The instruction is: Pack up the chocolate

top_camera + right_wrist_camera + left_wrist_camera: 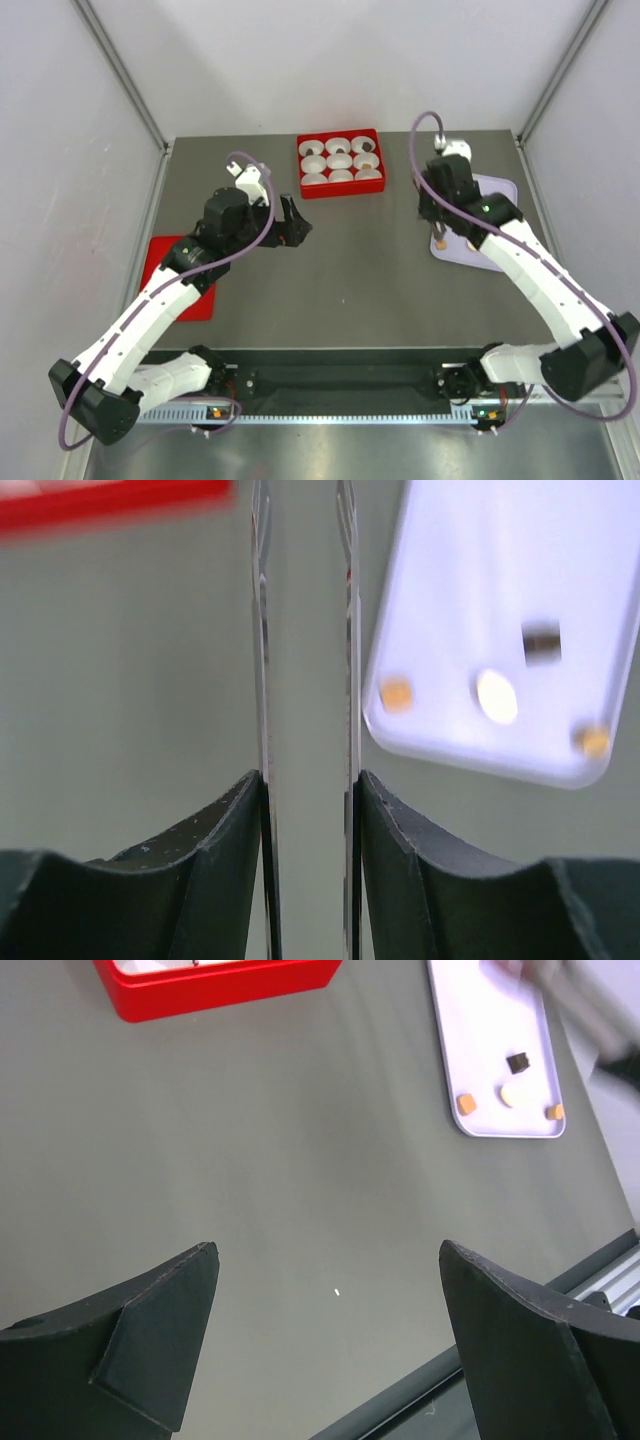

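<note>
Status, both arms.

- Right gripper (308, 780): jaws narrow, pinched onto a pair of tweezers (262, 630). The thin blades run out ahead with a slim gap between them. I see nothing in that gap.
- The tweezers hang over bare table (130, 680), just beside the left edge of the tray (480, 560).
- Left gripper (328, 1250): jaws wide and empty, over the table and well apart from the tray.
- Chocolate (496, 695): four loose pieces lie flat on the tray, none touching. That's the pale one; there's a dark piece (541, 642) and two orange, and the nearest orange piece (396, 693) is just inside the tray edge, closest to the blades.
- Red box (341, 190) sits at the far middle of the table with nine paper cups (340, 175). A few cups show something brown inside, too small to count from the top view.
- Red lid (165, 255) sits under my left arm.

Handling, my guess:
- The pieces are tiny, very light and stiff, with a smooth surface. They'll likely skid on the slick tray if nudged from one side.
- The surface probably marks or chips under a hard squeeze, so clamp lightly.
- Take hold across the width, with one blade on each side edge and the tips low to the tray. The flat faces offer nothing to pinch.
- The cups look flimsy, so release low inside one.

Writing: no brand, label or text is readable in any view.
</note>
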Robot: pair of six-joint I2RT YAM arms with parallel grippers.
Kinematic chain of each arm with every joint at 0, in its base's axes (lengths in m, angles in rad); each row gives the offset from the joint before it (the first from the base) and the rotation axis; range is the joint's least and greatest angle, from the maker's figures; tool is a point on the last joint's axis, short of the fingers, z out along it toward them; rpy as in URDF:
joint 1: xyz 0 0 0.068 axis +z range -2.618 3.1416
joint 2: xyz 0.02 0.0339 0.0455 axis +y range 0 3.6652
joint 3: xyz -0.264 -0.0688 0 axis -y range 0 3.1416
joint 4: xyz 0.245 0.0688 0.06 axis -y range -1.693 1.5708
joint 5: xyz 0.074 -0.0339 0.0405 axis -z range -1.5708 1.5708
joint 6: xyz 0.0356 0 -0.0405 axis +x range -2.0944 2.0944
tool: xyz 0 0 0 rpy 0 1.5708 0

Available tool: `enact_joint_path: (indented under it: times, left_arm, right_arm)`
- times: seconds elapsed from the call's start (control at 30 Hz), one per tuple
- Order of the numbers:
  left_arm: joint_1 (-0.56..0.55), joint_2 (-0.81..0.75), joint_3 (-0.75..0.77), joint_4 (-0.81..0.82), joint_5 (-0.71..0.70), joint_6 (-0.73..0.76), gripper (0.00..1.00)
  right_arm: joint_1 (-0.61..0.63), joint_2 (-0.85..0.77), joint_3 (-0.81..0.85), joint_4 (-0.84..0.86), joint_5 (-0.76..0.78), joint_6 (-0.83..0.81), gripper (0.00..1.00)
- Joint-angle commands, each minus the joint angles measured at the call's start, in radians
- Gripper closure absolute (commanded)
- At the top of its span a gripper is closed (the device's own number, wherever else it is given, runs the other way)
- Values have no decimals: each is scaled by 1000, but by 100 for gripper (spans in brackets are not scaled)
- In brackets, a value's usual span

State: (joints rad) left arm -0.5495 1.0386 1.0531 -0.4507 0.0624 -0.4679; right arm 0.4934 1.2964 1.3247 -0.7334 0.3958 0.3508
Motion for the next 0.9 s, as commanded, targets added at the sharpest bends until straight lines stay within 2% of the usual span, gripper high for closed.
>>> enact_joint_path:
  times: [0.0, 0.17, 0.33, 0.57, 0.73, 0.87]
  left_arm:
    - [0, -35, -7, 56, 27, 17, 3]
    - [0, -54, -13, 55, 33, 12, 4]
    - [0, -64, -25, 61, 33, -2, 4]
    - [0, -69, -34, 53, 39, -6, 4]
    - [0, -72, -39, 43, 33, 5, 4]
    - [0, -65, -38, 50, 36, 9, 4]
  right_arm:
    - [-6, -103, -149, -165, -12, 122, 59]
    - [-12, -250, -297, -245, -18, 191, 59]
    - [-36, -304, -344, -287, 24, 208, 59]
    - [-260, -319, -378, -256, -24, 157, 59]
    - [-340, -328, -401, -232, -38, 105, 58]
    - [-392, -309, -421, -172, -118, 80, 57]
